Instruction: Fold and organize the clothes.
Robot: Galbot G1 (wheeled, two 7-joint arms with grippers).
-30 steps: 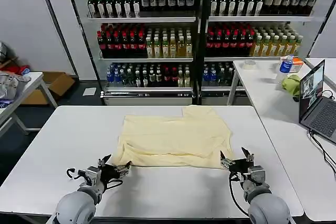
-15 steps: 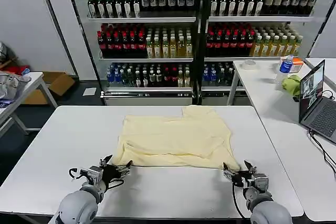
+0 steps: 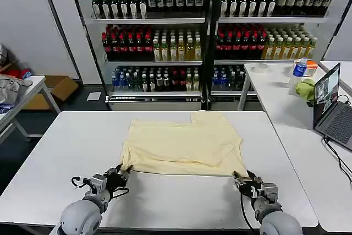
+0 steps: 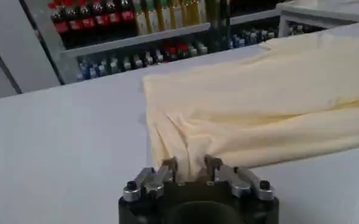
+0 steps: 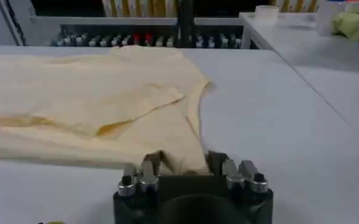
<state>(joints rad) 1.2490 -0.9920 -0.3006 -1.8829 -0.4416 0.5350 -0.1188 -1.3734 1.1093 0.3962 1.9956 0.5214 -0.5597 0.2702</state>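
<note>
— Cream fabric: where does the T-shirt [image 3: 184, 144] lie, and what has changed?

— Spread on the white surface [image 3: 66, 152], collar toward the right. A second ago both grippers stood spread just short of the near side edge; now the left gripper [image 3: 122, 173] pinches the near left corner and the right gripper [image 3: 240, 180] pinches the near right corner. The left wrist view shows cloth puckered between that gripper's fingers [image 4: 169, 167].

— Meaning for the task?

— Both corners appear secured, so the near edge can be pulled straight. A thin corner could slip out.
</note>
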